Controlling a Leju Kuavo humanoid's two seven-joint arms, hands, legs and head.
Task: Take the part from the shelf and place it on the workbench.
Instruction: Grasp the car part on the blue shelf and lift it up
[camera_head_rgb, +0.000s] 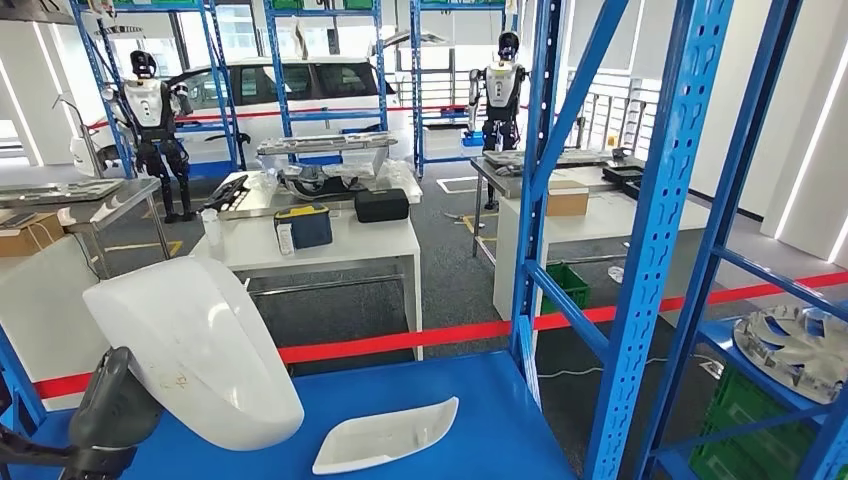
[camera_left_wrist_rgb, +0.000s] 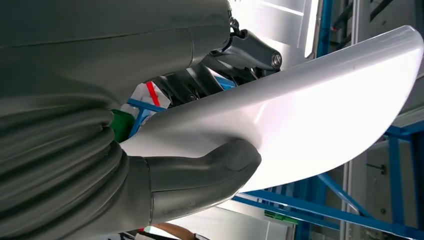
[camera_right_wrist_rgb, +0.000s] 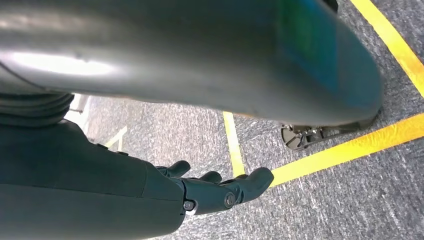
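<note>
The left hand (camera_left_wrist_rgb: 200, 165) grips a large white part (camera_head_rgb: 200, 345), smooth, glossy and curved like a shell, thick grey thumb (camera_left_wrist_rgb: 220, 162) pressed on one face and dark fingers (camera_left_wrist_rgb: 250, 50) on the other. The part is held above the flat blue shelf (camera_head_rgb: 480, 400), just beside a smaller white curved piece (camera_head_rgb: 385, 435) lying on that shelf. Beyond the shelf stands a white counter (camera_head_rgb: 350, 245). The right hand (camera_right_wrist_rgb: 220, 190) hangs over speckled grey floor (camera_right_wrist_rgb: 350, 200) with yellow lines, fingers loosely curled, holding nothing
</note>
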